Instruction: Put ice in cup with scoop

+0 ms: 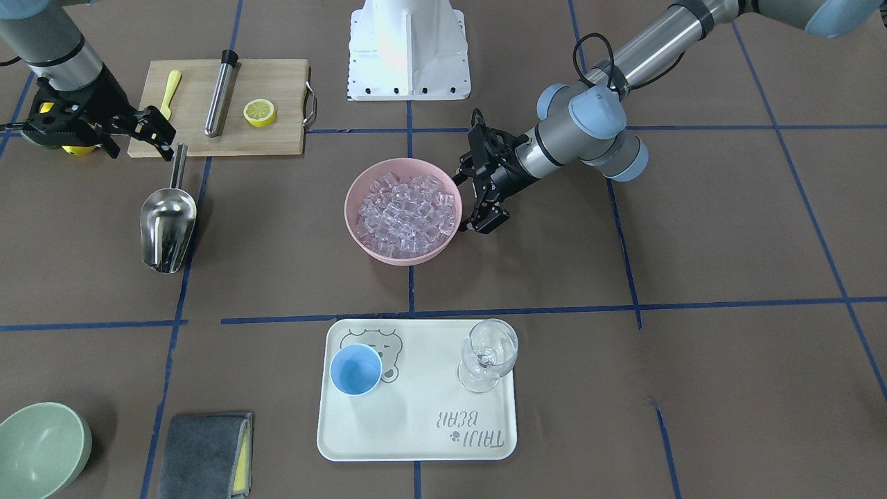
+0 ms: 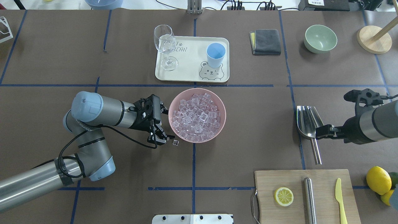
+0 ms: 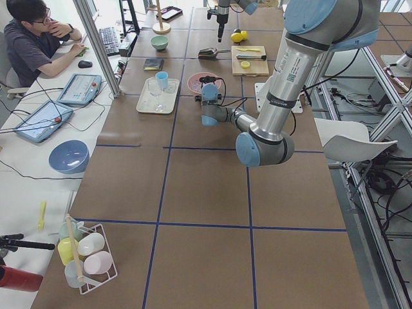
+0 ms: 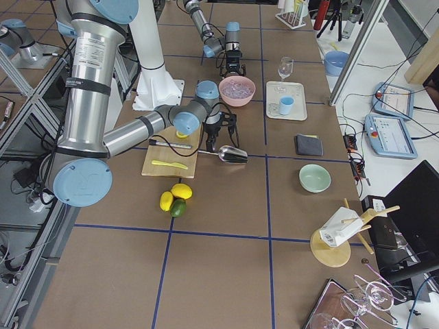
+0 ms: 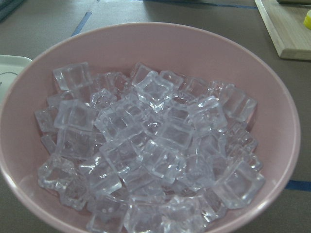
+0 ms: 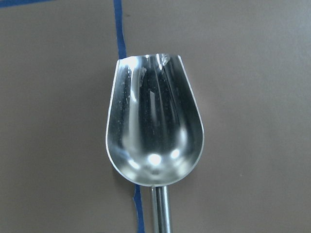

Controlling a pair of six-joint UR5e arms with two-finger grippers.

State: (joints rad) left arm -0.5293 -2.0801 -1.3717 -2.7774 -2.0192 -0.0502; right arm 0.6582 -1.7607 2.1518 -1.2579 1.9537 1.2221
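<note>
Seen from across the table, the left gripper [image 1: 485, 226] hangs just beside the pink bowl [image 1: 389, 256] with its jaws wide apart and empty, wrist bent down.

From overhead, the right gripper [image 2: 332, 113] is spread wide above the handle of the scoop [image 2: 306, 121], which lies on the brown table [image 2: 248, 140]. The ice [image 2: 196, 116] fills the bowl, and the cup [image 2: 215, 54] stands on the tray [image 2: 186, 76] at the far side.

The right wrist view shows the scoop empty.

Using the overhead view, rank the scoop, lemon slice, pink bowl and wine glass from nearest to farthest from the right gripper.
From the right gripper:
1. scoop, right beside it.
2. lemon slice, on the cutting board, nearer the robot.
3. pink bowl, at the table's centre.
4. wine glass, on the far tray.
</note>
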